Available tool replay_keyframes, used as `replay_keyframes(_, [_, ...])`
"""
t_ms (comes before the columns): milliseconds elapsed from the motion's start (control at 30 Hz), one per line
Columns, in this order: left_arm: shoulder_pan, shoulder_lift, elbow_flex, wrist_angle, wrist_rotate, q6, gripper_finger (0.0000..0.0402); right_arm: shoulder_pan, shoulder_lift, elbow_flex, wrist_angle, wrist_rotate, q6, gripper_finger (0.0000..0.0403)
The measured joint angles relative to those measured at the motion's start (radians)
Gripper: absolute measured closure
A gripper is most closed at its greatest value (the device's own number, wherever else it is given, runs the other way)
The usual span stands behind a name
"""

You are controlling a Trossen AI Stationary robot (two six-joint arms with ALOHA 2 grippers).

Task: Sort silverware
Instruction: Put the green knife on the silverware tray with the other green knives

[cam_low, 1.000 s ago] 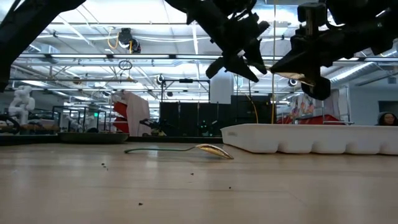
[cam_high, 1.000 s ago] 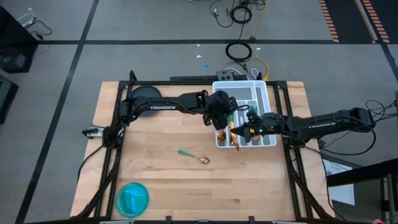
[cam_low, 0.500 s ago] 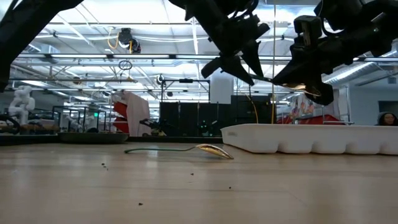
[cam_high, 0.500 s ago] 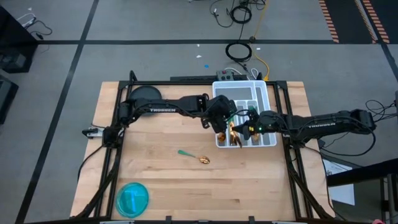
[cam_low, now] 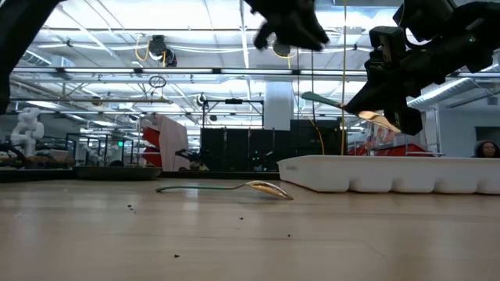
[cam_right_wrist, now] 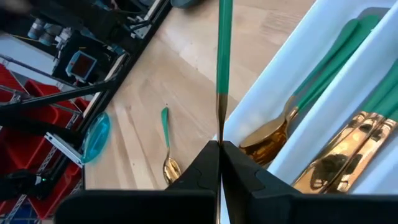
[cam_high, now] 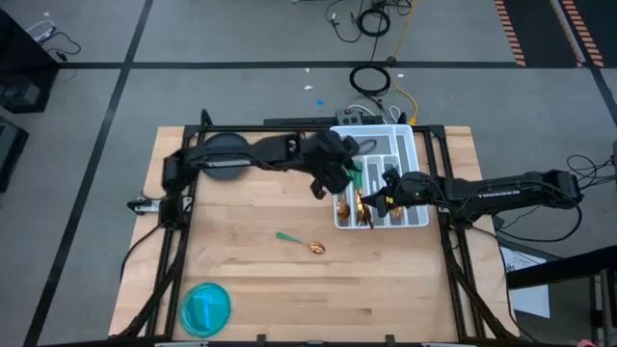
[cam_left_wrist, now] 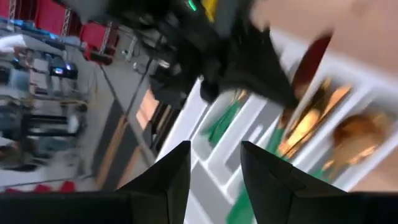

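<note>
My right gripper (cam_high: 378,200) (cam_right_wrist: 219,146) hangs over the near-left part of the white tray (cam_high: 413,145) (cam_low: 391,176), shut on one piece of silverware (cam_right_wrist: 224,37) with a teal handle and a thin gold neck. My left gripper (cam_high: 335,178) (cam_left_wrist: 214,163) is open and holds nothing, high above the tray's left edge (cam_low: 289,23). A spoon (cam_high: 301,241) (cam_low: 234,187) lies flat on the wood left of the tray. Several gold-headed pieces (cam_right_wrist: 339,155) lie in the tray's compartments. My right gripper pinches the piece between its two fingertips at the gold neck (cam_right_wrist: 220,127), just below the teal handle. The fingers come from the table's right, and the piece lies across them. It is lifted clear above the tray, its handle (cam_low: 320,99) pointing toward the table's far side.
A blue round bowl (cam_high: 205,306) sits at the near-left corner. The loose spoon (cam_right_wrist: 166,146) lies between the bowl and the tray. Bare wood spreads across the table's middle and near side. Cables and a small box (cam_high: 352,116) lie beyond the far edge.
My left gripper has risen. The held piece's teal handle now stands free of it. My right gripper has stayed shut on the piece over the tray.
</note>
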Motion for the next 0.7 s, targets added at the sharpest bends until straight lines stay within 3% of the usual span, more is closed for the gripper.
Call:
replay_keyframes(167, [0.041, -0.129, 0.0, -0.128, 0.121, -0.194, 0.0256, -0.007, 0.0, 0.0, 0.003, -0.002, 0.001, 0.0403])
replay_keyframes(400, [0.085, -0.316, 0.0, -0.309, 0.187, -0.413, 0.0256, -0.048, 0.0, 0.0, 0.003, -0.003, -0.036, 0.0403])
replay_keyframes(567, [0.093, -0.453, -0.086, -0.308, 0.254, -0.533, 0.0256, -0.129, 0.0, 0.0, 0.053, -0.085, -0.069, 0.0403])
replay_keyframes(700, [0.085, -0.556, -0.209, -0.197, 0.263, -0.586, 0.0256, -0.212, 0.0, -0.004, 0.142, -0.161, -0.085, 0.0403])
